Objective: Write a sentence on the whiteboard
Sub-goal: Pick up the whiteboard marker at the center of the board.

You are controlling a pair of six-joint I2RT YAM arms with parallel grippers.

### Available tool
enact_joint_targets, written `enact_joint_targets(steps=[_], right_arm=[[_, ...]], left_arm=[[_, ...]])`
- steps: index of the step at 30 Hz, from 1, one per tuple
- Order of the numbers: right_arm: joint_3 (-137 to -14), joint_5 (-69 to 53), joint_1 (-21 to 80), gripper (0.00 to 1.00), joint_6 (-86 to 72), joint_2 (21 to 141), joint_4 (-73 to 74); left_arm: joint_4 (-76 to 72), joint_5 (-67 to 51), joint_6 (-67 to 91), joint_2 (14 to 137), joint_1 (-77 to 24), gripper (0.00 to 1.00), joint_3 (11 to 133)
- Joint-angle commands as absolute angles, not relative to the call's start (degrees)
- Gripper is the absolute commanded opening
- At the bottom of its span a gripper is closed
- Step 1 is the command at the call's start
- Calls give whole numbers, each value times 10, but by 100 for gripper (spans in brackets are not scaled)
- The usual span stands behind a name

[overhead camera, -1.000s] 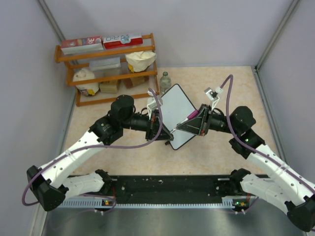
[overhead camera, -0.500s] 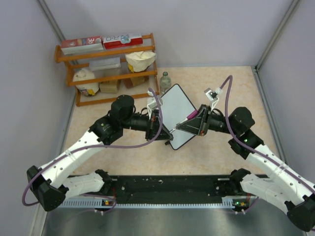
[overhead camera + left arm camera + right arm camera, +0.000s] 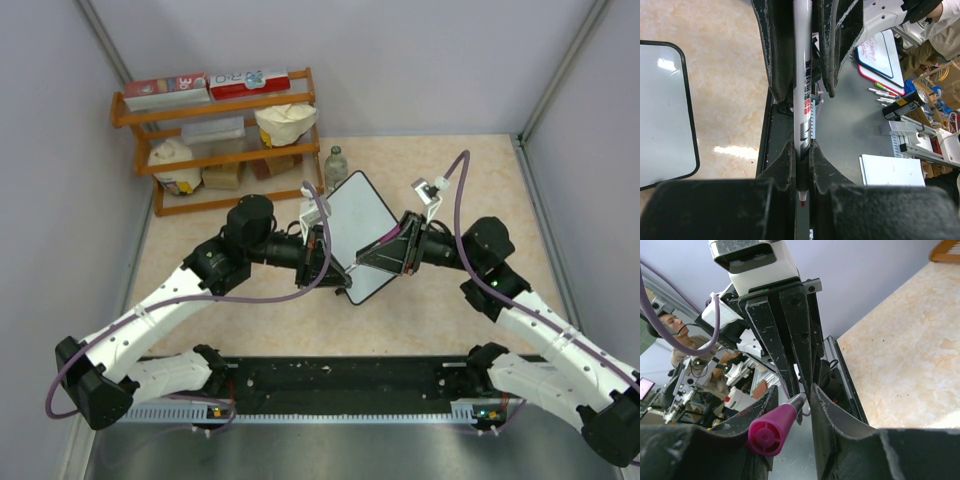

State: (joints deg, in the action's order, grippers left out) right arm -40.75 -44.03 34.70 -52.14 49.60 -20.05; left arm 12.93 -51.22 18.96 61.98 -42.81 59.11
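At mid-worktop: the whiteboard [image 3: 362, 225] lies on the mottled beige worktop [image 3: 440, 165], turned corner-on like a diamond. Both arms meet over its near part.
Top view only: the board's whole outline and the two arms tip to tip. The fingers are too small there to read.
Left wrist view only: the left fingers [image 3: 782, 167] are clamped together on a white marker [image 3: 802, 75] with a printed barrel. It runs straight up between the other arm's black fingers. One rounded corner of the board, plain white with a glare spot, sits at the left edge.
Right wrist view only: the right fingers [image 3: 832, 420] stand a little apart with a magenta cap [image 3: 771, 432] between them. Whether they press on it I cannot tell.
Rack: a wooden rack [image 3: 130, 118] stands in the back left corner, apart from the board.
Rack, top shelf: a red-and-white box [image 3: 165, 90] and a second box [image 3: 250, 79] lie side by side.
Rack, middle shelf: a clear lidded tub [image 3: 213, 130] with a white bag [image 3: 285, 120] beside it.
Rack, bottom shelf: a white sack [image 3: 172, 167], with brownish packs beside it.
Beside rack: a small bottle [image 3: 337, 165] stands upright on the worktop, near the board's far corner.
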Motion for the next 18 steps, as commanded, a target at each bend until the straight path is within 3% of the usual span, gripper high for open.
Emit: enact_joint_targets(steps=[1,4,5,7,18], right_arm=[[-405,-448,345,31,-530,498,-237],[-406,-453,345,22,-533,503,-236],[-409,-457,345,12,-534,506,-236],[-413,-464,345,4,-533,513,-229],[-410,-463,349,0,-509,505,-200]], left_arm=[[94,-538,185,606,-431,0,586],[91,-540,186,608,-432,0,586],[89,-541,187,607,-431,0,585],[88,-539,188,608,-431,0,585],[98,-526,180,600,-431,0,584]])
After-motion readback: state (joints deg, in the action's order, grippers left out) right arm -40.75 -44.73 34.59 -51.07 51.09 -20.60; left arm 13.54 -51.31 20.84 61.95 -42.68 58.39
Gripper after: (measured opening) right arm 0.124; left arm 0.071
